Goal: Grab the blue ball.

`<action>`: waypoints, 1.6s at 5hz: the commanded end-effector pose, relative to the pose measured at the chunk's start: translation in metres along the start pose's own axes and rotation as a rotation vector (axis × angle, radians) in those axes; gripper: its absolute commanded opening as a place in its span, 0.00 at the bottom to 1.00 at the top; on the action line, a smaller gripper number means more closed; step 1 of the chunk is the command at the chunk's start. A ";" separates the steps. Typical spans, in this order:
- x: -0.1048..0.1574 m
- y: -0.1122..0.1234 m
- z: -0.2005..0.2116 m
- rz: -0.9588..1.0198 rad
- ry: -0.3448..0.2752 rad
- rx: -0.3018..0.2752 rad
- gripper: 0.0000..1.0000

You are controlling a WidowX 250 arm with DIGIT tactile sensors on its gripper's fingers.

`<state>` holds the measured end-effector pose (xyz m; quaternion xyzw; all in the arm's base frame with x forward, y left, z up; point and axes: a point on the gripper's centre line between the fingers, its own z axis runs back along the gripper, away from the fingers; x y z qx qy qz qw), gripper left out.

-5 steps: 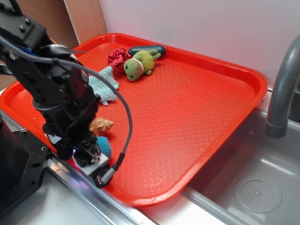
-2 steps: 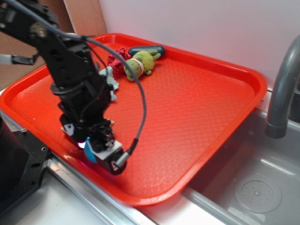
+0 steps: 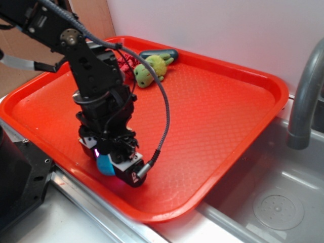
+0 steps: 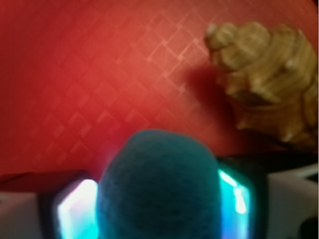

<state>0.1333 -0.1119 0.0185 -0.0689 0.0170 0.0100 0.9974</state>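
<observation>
The blue ball is a teal knitted ball filling the space between my gripper's two fingers, which press on it from left and right. In the exterior view the gripper points down over the near-left part of the red tray, and the blue ball shows as a small teal patch at its tip. A tan seashell lies on the tray just beyond and to the right of the ball in the wrist view. In the exterior view the arm hides the seashell.
A green plush turtle, a dark oblong object and a red crumpled thing lie at the tray's far end. A metal sink with a grey faucet is to the right. The tray's front rim is close below the gripper.
The arm has swung right along the tray's front and the wrist has turned. The blue ball, first beside the fingers, now sits between them and has stayed about where it was.
</observation>
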 end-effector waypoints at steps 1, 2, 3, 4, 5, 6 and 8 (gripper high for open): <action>-0.002 0.027 0.047 0.066 -0.068 -0.070 0.00; -0.023 0.070 0.097 0.310 -0.122 -0.073 0.00; -0.029 0.111 0.123 0.486 -0.178 -0.044 0.00; -0.021 0.158 0.142 0.531 -0.172 -0.012 0.00; 0.010 0.180 0.158 0.460 -0.174 0.012 0.00; 0.032 0.164 0.163 0.386 -0.168 0.049 0.00; 0.051 0.111 0.177 0.216 -0.215 0.140 0.00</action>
